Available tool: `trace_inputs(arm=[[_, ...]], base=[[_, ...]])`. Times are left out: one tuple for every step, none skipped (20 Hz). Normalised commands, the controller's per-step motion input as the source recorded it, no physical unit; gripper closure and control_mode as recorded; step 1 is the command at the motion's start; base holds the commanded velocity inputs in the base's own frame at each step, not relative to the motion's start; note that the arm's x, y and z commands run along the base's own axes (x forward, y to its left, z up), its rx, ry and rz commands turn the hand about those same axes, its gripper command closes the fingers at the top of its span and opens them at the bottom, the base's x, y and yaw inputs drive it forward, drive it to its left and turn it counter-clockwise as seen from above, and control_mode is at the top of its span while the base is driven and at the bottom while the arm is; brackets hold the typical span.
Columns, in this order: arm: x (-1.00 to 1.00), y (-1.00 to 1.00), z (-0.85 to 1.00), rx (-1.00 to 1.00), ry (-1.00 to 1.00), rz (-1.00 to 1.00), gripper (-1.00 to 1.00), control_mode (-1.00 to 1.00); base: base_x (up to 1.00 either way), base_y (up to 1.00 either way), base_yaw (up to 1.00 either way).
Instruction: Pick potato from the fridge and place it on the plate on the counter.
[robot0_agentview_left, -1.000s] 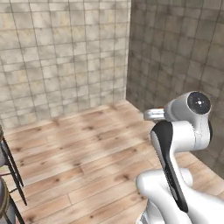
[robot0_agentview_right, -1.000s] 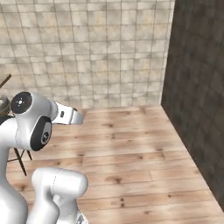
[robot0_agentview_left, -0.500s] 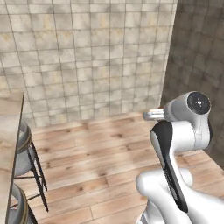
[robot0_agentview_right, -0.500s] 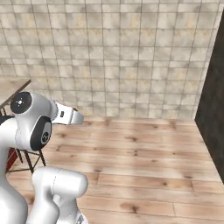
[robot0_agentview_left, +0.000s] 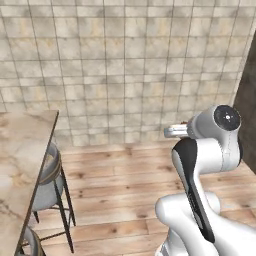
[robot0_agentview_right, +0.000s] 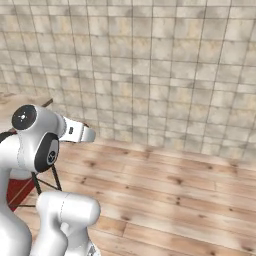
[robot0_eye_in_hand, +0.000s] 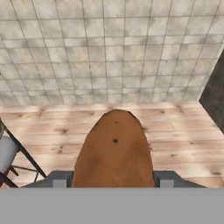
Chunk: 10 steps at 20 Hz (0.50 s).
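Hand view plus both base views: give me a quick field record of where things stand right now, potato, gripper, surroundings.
potato: brown lump large in the hand view, sitting between the fingertips
gripper: shut on the potato; fingers grey at either side of it
arm: folded close above the base, hand pointing toward the tiled wall
floor: wooden planks ahead
island top: marbled slab at the left of the left base view
stool: tucked beside the island top
plate: not located from these views
counter: not located from these views

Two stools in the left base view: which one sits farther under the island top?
The lower stool, cut off by the frame's bottom edge: only its seat rim peeks out from under the island top. The upper stool shows its whole seat side and legs.
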Motion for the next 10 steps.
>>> trace_inputs(arm=[[0.00,0.00,0.00,0.00,0.00,0.00,1.00,1.00],[0.00,0.00,0.00,0.00,0.00,0.00,1.00,1.00],[0.00,0.00,0.00,0.00,0.00,0.00,1.00,1.00],[0.00,0.00,0.00,0.00,0.00,0.00,1.00,1.00],[0.00,0.00,0.00,0.00,0.00,0.00,1.00,1.00],[0.00,0.00,0.00,0.00,0.00,0.00,1.00,1.00],[0.00,0.00,0.00,0.00,0.00,0.00,1.00,1.00],[0.00,0.00,0.00,0.00,0.00,0.00,1.00,1.00],[0.00,0.00,0.00,0.00,0.00,0.00,1.00,1.00],[0.00,0.00,0.00,0.00,0.00,0.00,1.00,1.00]], base=[[0.68,-0.16,0.37],[0.67,-0.17,0.37],[0.66,-0.21,0.37],[0.66,-0.24,0.37],[0.64,-0.25,0.37],[0.64,-0.29,0.37],[0.64,-0.29,0.37],[0.64,-0.33,0.37],[0.61,-0.35,0.37],[0.61,-0.34,0.37]])
